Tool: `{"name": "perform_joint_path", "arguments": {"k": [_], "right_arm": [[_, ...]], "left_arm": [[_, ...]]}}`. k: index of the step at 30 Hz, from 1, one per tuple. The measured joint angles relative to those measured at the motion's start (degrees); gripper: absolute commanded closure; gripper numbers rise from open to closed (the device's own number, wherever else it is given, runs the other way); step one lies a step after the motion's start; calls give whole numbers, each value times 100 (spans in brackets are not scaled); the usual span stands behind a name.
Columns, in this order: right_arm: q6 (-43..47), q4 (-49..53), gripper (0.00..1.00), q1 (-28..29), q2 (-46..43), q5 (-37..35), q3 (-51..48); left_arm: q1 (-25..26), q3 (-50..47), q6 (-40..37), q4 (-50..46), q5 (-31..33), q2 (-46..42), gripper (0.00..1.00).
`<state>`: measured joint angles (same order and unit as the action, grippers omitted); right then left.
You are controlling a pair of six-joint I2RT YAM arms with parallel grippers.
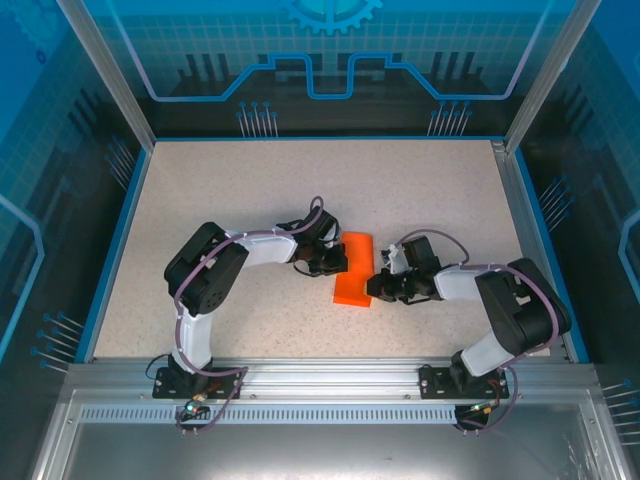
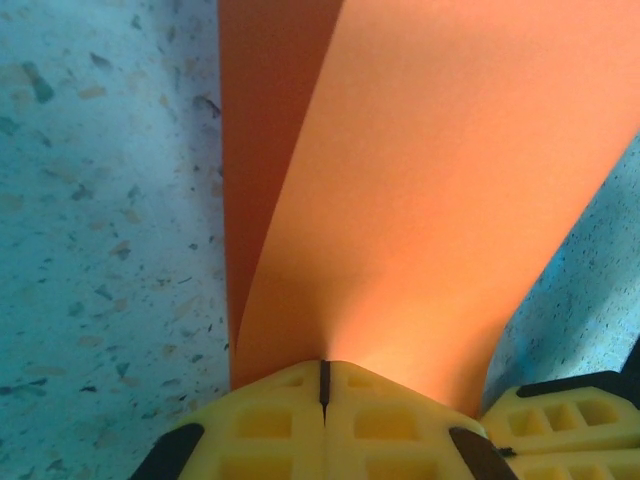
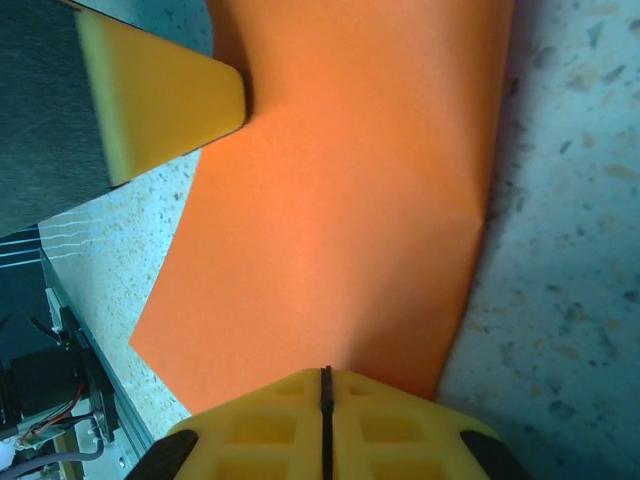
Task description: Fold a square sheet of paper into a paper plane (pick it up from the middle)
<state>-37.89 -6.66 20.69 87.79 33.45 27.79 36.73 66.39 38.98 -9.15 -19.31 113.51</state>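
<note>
Left fingers [image 2: 262,422] and right fingers [image 3: 262,425] were clamped on opposite long edges of the square sheet of paper [image 1: 353,270]. Mid-worktop [image 1: 250,190], it was doubled into a narrow strip, its long axis running away from the arm bases and its far end leaning slightly right. The two pairs of fingers crowded each other across it.

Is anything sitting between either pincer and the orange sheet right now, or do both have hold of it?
Nothing visible stands between them. The left pincer and the right pincer are each shut on an edge of the square sheet of paper, from opposite sides.
</note>
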Motion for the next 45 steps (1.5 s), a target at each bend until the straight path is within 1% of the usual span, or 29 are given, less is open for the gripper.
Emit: {"name": "perform_joint_path", "arguments": {"k": [5,9,13,19,29,36,41,45], "right_arm": [[-2,4,90,114,-280,17,0],[0,-22,90,168,-247,-2,-94],[-2,-136,90,166,-22,20,-234],[2,-153,90,166,-26,42,-240],[52,79,90,286,-623,-48,-269],[199,144,93,396,-358,-192,-402],[240,129,93,402,-363,-214,-402],[258,223,92,431,-511,-313,-420]], "left_arm": [[0,2,-11,2,0,0,100],[0,2,-11,2,-2,0,100],[0,2,-13,0,-2,2,100],[0,2,-15,0,0,2,100],[0,2,-15,0,0,2,100],[0,2,-15,0,-2,2,100],[0,2,-15,0,0,2,100],[0,2,-15,-2,0,2,100]]}}
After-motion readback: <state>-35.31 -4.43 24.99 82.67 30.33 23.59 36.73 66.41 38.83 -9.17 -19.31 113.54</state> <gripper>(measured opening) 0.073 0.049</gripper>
